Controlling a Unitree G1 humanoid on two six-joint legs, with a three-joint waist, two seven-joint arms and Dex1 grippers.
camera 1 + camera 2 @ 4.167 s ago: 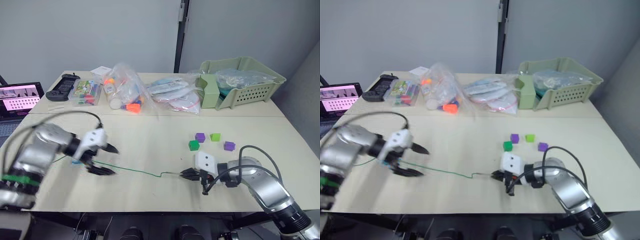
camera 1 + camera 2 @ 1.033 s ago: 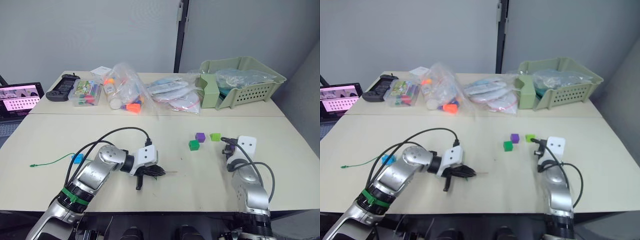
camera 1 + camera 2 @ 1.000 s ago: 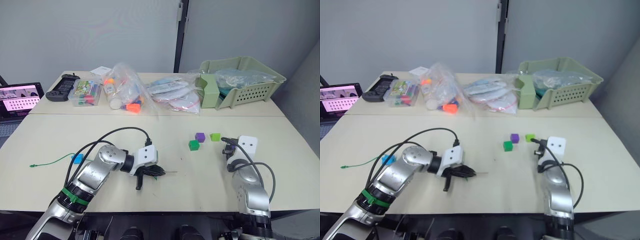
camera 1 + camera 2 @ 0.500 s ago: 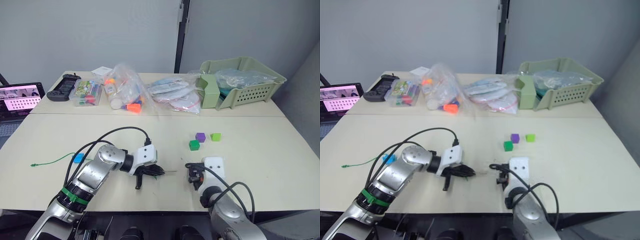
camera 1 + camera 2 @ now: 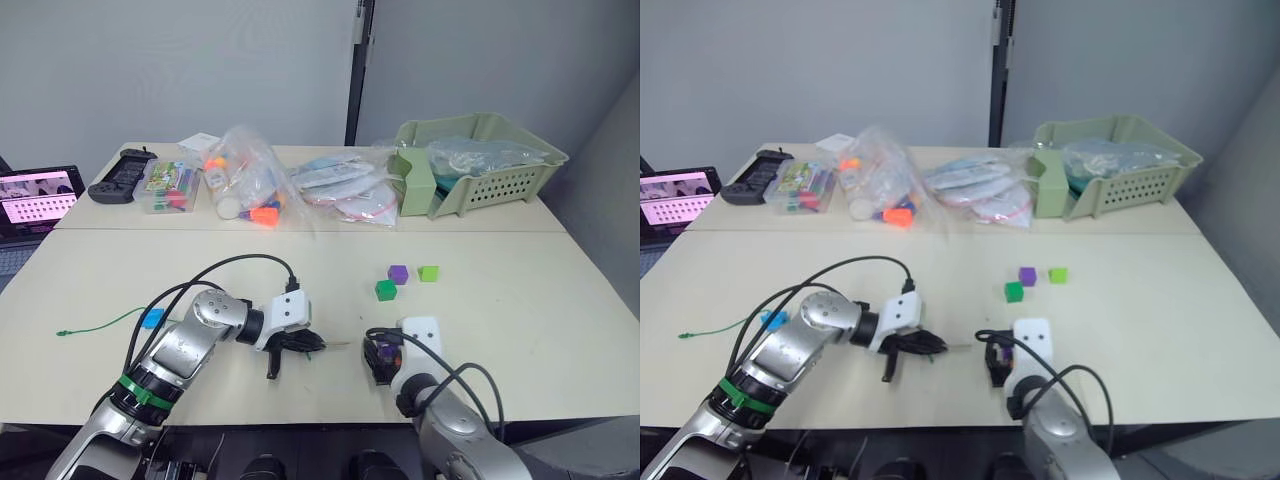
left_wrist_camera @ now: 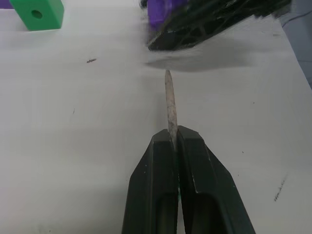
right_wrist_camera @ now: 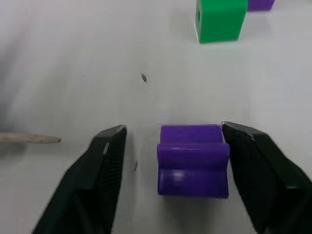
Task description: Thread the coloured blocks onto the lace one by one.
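Left gripper (image 5: 318, 344), low over the pale surface (image 5: 520, 310), jaws pressed together on the stiff needle-like tip (image 6: 169, 100) of the lace (image 5: 100, 322); the tip projects forward from between the black fingers (image 6: 161, 195) and points toward the right gripper (image 5: 375, 357), ending just short of it. The dark-green cord trails away over the surface on the robot's left, its loose end lying well apart from both arms, and it passes through the bright blue cube (image 5: 153, 318). Right gripper, jaws parted, with a purple cube (image 7: 193, 158) between them; the cube touches one finger (image 7: 253, 170) and stands clear of the other, and whether it is gripped or merely resting there cannot be told. Farther back on the surface, a dark green cube (image 5: 386, 290), a second purple cube (image 5: 398, 274) and a lime green cube (image 5: 428, 273) form a loose cluster, near one another. Rear of the surface: a pale green basket (image 5: 520, 175) holding bagged items, several clear plastic bags (image 5: 250, 175) of small coloured pieces, and a black controller (image 5: 118, 186).
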